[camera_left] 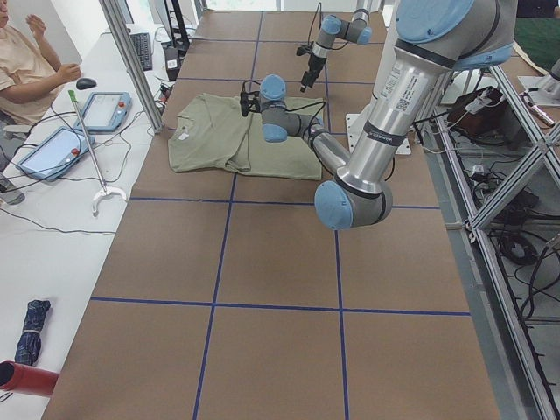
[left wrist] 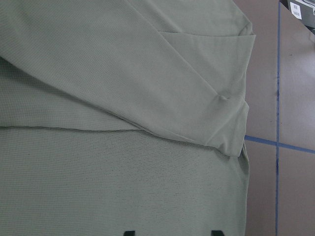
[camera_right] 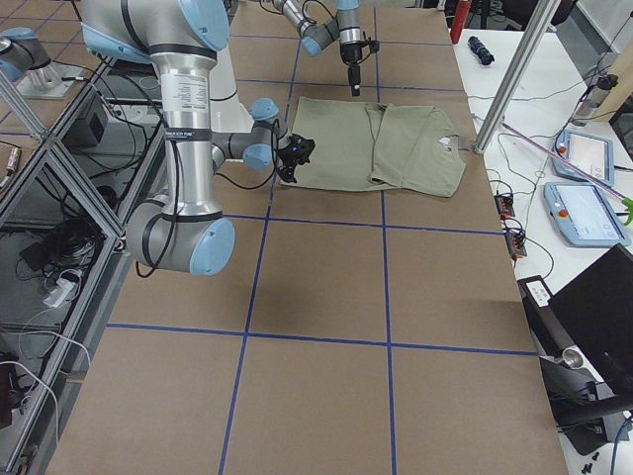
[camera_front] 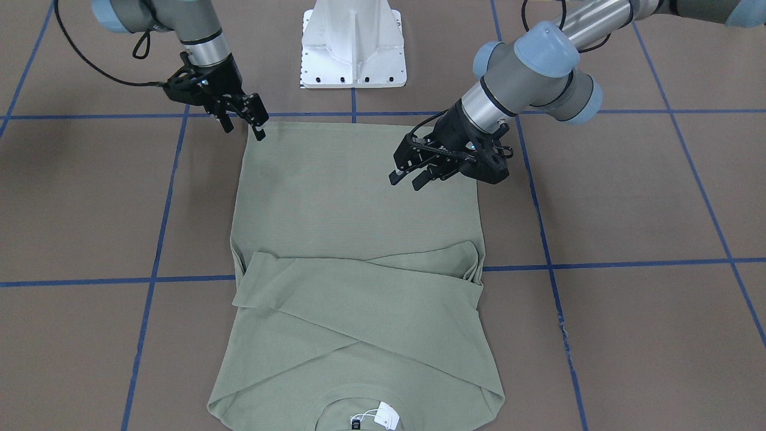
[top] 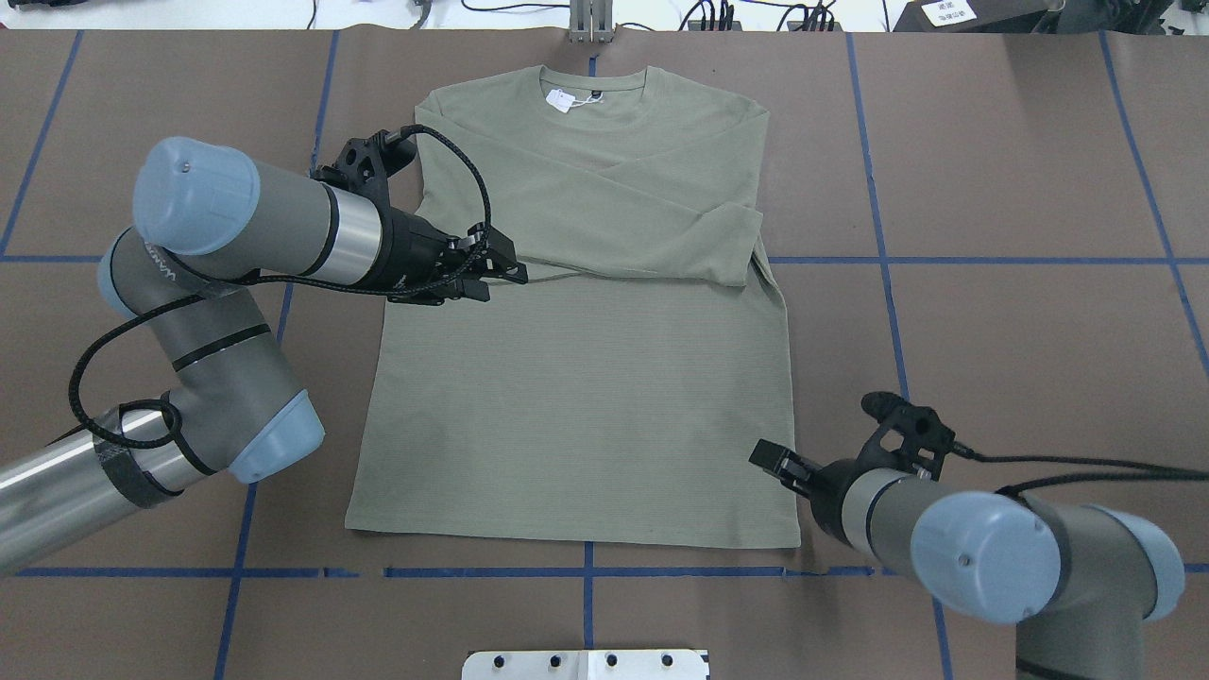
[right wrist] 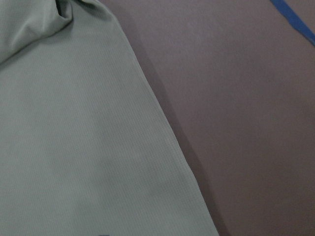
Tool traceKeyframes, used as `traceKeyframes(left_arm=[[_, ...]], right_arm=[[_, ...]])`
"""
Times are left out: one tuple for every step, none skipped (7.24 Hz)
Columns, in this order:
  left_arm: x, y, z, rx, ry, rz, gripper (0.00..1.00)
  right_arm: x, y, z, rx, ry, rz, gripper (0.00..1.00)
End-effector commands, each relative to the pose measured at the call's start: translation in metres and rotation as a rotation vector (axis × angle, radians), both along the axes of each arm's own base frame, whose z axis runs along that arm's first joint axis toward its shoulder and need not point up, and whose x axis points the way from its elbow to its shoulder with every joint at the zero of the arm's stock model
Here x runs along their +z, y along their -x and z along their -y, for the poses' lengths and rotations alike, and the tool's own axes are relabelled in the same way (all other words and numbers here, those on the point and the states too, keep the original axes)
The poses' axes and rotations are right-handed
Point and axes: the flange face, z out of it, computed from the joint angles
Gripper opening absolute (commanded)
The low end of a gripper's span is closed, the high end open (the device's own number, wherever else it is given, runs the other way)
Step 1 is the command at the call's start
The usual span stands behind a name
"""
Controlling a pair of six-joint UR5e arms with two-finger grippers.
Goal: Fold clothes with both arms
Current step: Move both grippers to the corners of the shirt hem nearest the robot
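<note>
The pale green long-sleeved shirt [camera_front: 359, 209] [top: 586, 397] lies flat on the brown table, both sleeves crossed over its chest. Its collar and white hang tag [top: 562, 99] point away from the robot. My left gripper [camera_front: 407, 178] [top: 505, 279] hovers open over the shirt's left side, just below the folded sleeves. The left wrist view shows the sleeve cuff [left wrist: 231, 123] and two fingertips [left wrist: 129, 232] set apart. My right gripper [camera_front: 244, 131] [top: 770, 460] stands open at the hem's right corner, over the shirt's side edge [right wrist: 162, 123].
The white pedestal base [camera_front: 353, 48] stands at the table's near edge between the arms. Blue tape lines [top: 992, 260] grid the brown surface. In the exterior left view a person [camera_left: 26, 52] sits at a side table with tablets [camera_left: 105, 109], behind a metal pole [camera_left: 131, 61].
</note>
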Motion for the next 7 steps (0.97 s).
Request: traceKeyframes(left_arm=[[0.008,0.001,0.000,-0.003,0.007,0.010,0.61],[0.011,0.001,-0.001,-0.003,0.010,0.014,0.61],[0.011,0.001,-0.001,-0.003,0.010,0.014,0.62],[0.011,0.002,0.000,-0.004,0.010,0.014,0.62],[0.012,0.002,0.000,-0.006,0.012,0.015,0.62],[0.012,0.002,0.000,-0.006,0.011,0.015,0.62],[0.016,0.003,-0.001,-0.006,0.014,0.018,0.62]], right_arm=[[0.004,0.025,-0.056,0.054,0.021,-0.002,0.96],[0.011,0.031,-0.068,0.084,0.023,-0.050,0.94],[0.012,0.032,-0.070,0.087,0.017,-0.069,0.93],[0.016,0.033,-0.071,0.094,0.022,-0.073,0.90],[0.017,0.032,-0.069,0.096,0.023,-0.076,0.84],[0.018,0.033,-0.070,0.095,0.023,-0.077,0.74],[0.019,0.033,-0.069,0.097,0.022,-0.081,0.73]])
